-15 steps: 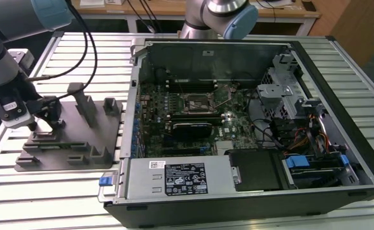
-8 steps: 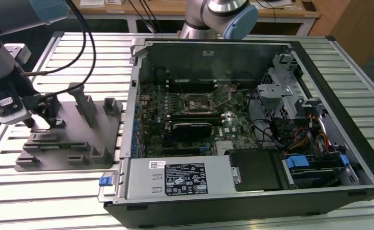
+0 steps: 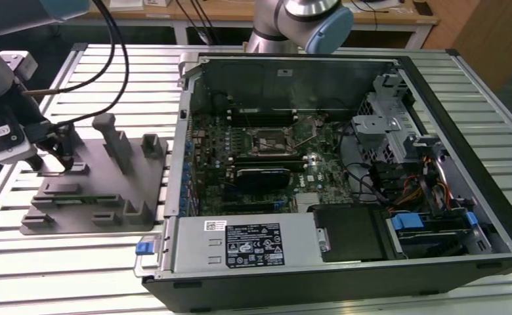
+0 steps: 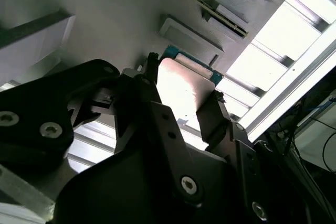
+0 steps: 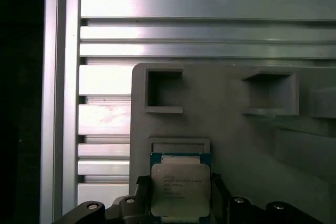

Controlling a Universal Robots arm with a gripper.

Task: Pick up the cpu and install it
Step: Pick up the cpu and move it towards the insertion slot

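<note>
The cpu [image 5: 180,186] is a small square chip with a shiny silver top and a thin green edge. It is held just above the grey fixture block [image 3: 90,193] at the exterior view's left. My gripper [image 3: 53,165] reaches down over that block. In both wrist views its two black fingers [image 4: 210,114] press against opposite edges of the cpu [image 4: 184,93], so my gripper [image 5: 180,195] is shut on it. The chip is clear of the block. The black motherboard socket [image 3: 269,139] with its metal frame sits inside the open computer case, well off to the exterior view's right of the gripper.
The open computer case [image 3: 466,197] lies on a slatted aluminium table [image 3: 64,275]. Upright posts [image 3: 116,141] and recesses [image 5: 164,90] stand on the fixture block near the gripper. A second arm's base [image 3: 313,23] is behind the case. Cables [image 3: 107,65] hang beside my arm.
</note>
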